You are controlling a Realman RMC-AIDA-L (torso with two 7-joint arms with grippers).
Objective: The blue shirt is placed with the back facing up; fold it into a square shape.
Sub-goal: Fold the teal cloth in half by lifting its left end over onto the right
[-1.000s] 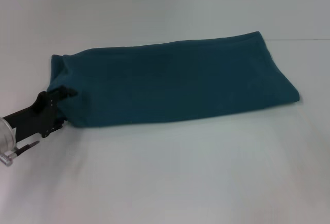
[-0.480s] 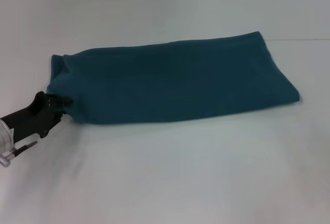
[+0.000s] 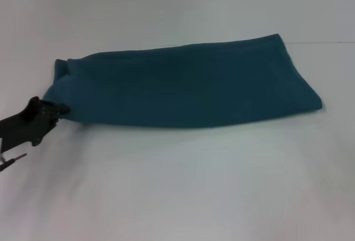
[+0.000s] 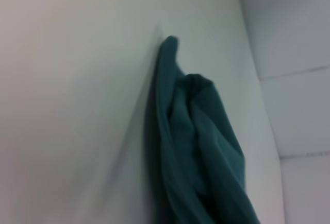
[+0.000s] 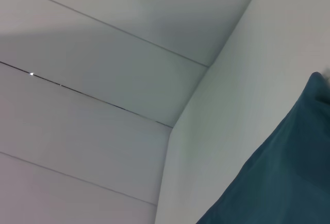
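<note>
1. Across the middle of the head view, the blue shirt (image 3: 183, 83) lay folded into a long band on the white table (image 3: 183, 185), running from the left-centre of the frame up to the right. Its plain side faced up, and no lettering showed.
2. At the left edge of that view, the left gripper (image 3: 60, 108) reached in from the lower left, its black tips touching the near left corner of the shirt. The cloth at that end was bunched and drawn toward the gripper. The fingers were pinching the fabric, not merely resting against it.
3. In the left wrist view, the shirt (image 4: 198, 147) filled the lower centre of the frame as a gathered, creased ridge of cloth, rising to a point at the upper centre. The table (image 4: 72, 105) took up the left half; pale wall panels (image 4: 294, 105) stood at the right. The gripper's own fingers did not appear here.
4. In the right wrist view, a flat stretch of the shirt (image 5: 278, 177) occupied the lower right corner, lying on the table (image 5: 247, 80). Pale wall panels (image 5: 87, 105) filled the left and top. The right gripper itself was not visible in any view.
</note>
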